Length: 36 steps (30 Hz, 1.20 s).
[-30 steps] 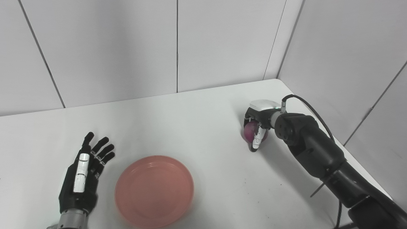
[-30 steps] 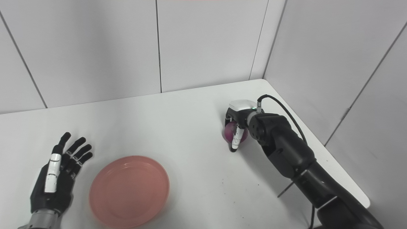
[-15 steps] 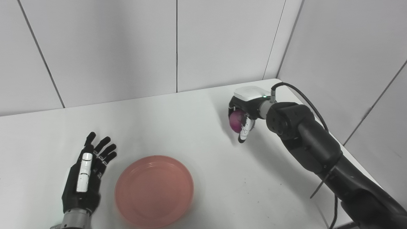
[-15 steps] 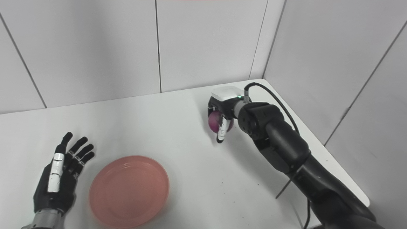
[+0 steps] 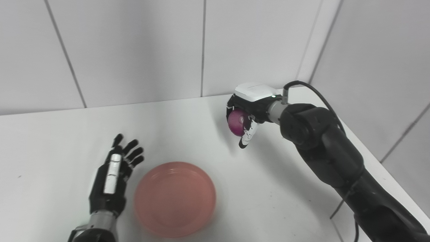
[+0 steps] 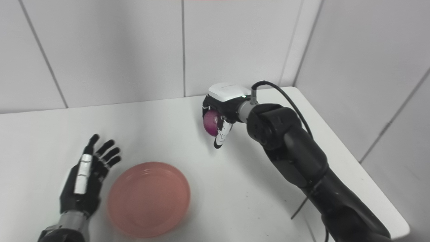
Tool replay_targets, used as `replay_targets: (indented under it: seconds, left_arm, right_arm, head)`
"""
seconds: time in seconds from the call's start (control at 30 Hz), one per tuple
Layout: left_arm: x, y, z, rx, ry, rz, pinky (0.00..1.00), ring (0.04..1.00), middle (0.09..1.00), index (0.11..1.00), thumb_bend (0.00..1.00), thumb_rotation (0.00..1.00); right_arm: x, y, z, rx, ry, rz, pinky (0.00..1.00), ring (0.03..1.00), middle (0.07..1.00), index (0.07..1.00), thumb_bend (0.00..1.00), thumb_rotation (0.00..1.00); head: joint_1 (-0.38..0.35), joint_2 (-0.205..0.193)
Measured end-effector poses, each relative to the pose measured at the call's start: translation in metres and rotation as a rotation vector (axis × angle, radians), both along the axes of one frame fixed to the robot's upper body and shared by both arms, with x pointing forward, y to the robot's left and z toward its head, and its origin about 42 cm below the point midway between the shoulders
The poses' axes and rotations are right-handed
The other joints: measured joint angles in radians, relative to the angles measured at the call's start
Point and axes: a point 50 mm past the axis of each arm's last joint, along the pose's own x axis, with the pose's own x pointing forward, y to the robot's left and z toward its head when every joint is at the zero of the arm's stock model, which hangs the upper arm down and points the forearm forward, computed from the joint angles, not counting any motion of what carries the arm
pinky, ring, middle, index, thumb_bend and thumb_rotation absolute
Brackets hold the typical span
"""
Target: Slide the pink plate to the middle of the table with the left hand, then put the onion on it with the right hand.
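Above the white table (image 5: 188,134), toward its far right corner, the round purple onion (image 5: 236,122) is gripped in the black right hand (image 5: 247,116), clear of the surface. Nearer the front, the round pink plate (image 5: 175,198) lies flat and empty. Just beside its left rim, the black left hand (image 5: 112,179) is held open, fingers spread, grasping nothing.

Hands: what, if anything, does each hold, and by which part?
Right hand grips the onion around its body; left hand holds nothing.
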Motion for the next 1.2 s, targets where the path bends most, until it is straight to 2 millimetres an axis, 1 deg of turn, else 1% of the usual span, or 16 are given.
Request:
replay_targets:
  seconds: [0.1,0.13,0.17,0.2,0.27,0.33,0.37,0.4,0.47,0.63,0.8,0.87,0.93,1.03,1.17,1.2]
  left_arm:
    - [-0.001,-0.009,0.001,0.003,0.003,-0.002,0.84,0.81,0.846,0.943,0.64,0.77]
    - [-0.001,-0.011,0.001,0.01,0.003,-0.001,0.84,0.811,0.847,0.943,0.63,0.76]
    - [-0.001,-0.012,0.001,0.01,0.004,0.003,0.85,0.811,0.848,0.942,0.63,0.76]
    - [-0.001,-0.013,0.001,0.009,0.005,0.005,0.85,0.815,0.852,0.945,0.64,0.76]
    - [-0.002,-0.016,0.001,0.009,0.007,0.012,0.87,0.817,0.857,0.95,0.65,0.76]
    - [-0.002,-0.021,0.002,0.011,0.009,0.012,0.88,0.82,0.864,0.959,0.65,0.75]
    - [-0.003,-0.024,0.002,0.008,0.011,0.013,0.88,0.821,0.866,0.961,0.64,0.75]
    - [-0.003,-0.027,0.002,0.005,0.012,0.009,0.88,0.823,0.872,0.965,0.64,0.75]
    - [-0.004,-0.034,0.003,0.002,0.015,0.001,0.88,0.827,0.875,0.966,0.65,0.74]
    - [-0.004,-0.037,0.002,0.023,0.009,0.0,0.91,0.832,0.883,0.989,0.61,0.77]
    - [-0.004,-0.038,0.0,0.04,-0.001,0.007,0.89,0.825,0.871,0.983,0.61,0.77]
    - [-0.004,-0.039,0.0,0.041,-0.002,0.011,0.84,0.812,0.86,0.968,0.6,0.75]
    - [-0.004,-0.039,0.0,0.042,-0.001,0.015,0.85,0.809,0.858,0.965,0.59,0.75]
    - [-0.004,-0.04,0.001,0.043,0.001,0.019,0.86,0.81,0.854,0.962,0.58,0.75]
    - [-0.004,-0.04,0.001,0.043,0.002,0.023,0.84,0.799,0.846,0.958,0.6,0.74]
    - [-0.004,-0.04,0.001,0.043,0.002,0.025,0.85,0.799,0.847,0.958,0.61,0.75]
  right_arm:
    - [-0.002,0.012,0.001,0.028,-0.008,0.059,0.27,0.376,0.458,0.532,0.52,0.0]
    - [-0.004,0.016,0.002,0.03,-0.014,0.076,0.27,0.375,0.46,0.534,0.51,0.0]
    - [-0.005,0.018,0.003,0.029,-0.02,0.092,0.27,0.375,0.46,0.535,0.51,0.0]
    - [-0.005,0.019,0.004,0.03,-0.021,0.096,0.27,0.375,0.46,0.536,0.51,0.0]
    - [-0.006,0.023,0.005,0.031,-0.024,0.112,0.27,0.374,0.458,0.537,0.51,0.0]
    - [-0.007,0.029,0.006,0.035,-0.027,0.13,0.28,0.379,0.462,0.534,0.51,0.0]
    - [-0.007,0.033,0.006,0.037,-0.026,0.144,0.29,0.38,0.464,0.532,0.52,0.0]
    - [-0.008,0.038,0.006,0.037,-0.022,0.16,0.29,0.38,0.469,0.529,0.52,0.0]
    - [-0.01,0.044,0.004,0.034,-0.016,0.202,0.28,0.379,0.467,0.529,0.52,0.0]
    - [-0.015,0.055,0.001,0.02,-0.012,0.286,0.29,0.387,0.473,0.521,0.52,0.0]
    - [-0.019,0.064,-0.004,0.011,-0.003,0.337,0.3,0.396,0.478,0.519,0.52,0.0]
    - [-0.02,0.067,-0.006,0.012,0.003,0.347,0.3,0.397,0.475,0.519,0.52,0.0]
    - [-0.022,0.071,-0.008,0.014,0.007,0.358,0.3,0.405,0.479,0.51,0.52,0.0]
    - [-0.024,0.075,-0.012,0.018,0.016,0.369,0.28,0.39,0.469,0.519,0.52,0.0]
    - [-0.027,0.076,-0.021,0.024,0.045,0.384,0.3,0.394,0.472,0.522,0.52,0.0]
    - [-0.029,0.077,-0.024,0.023,0.052,0.392,0.34,0.408,0.491,0.507,0.52,0.0]
  head:
    - [0.016,0.005]
    - [0.048,0.009]
    - [0.052,0.011]
    - [0.08,0.012]
    - [0.08,0.012]
    - [0.143,0.017]
    - [0.143,0.017]
    - [0.172,0.017]
    - [0.177,0.017]
    - [0.247,0.017]
    - [0.26,0.018]
    - [0.267,0.02]
    - [0.273,0.023]
    - [0.276,0.025]
    - [0.267,0.028]
    - [0.261,0.031]
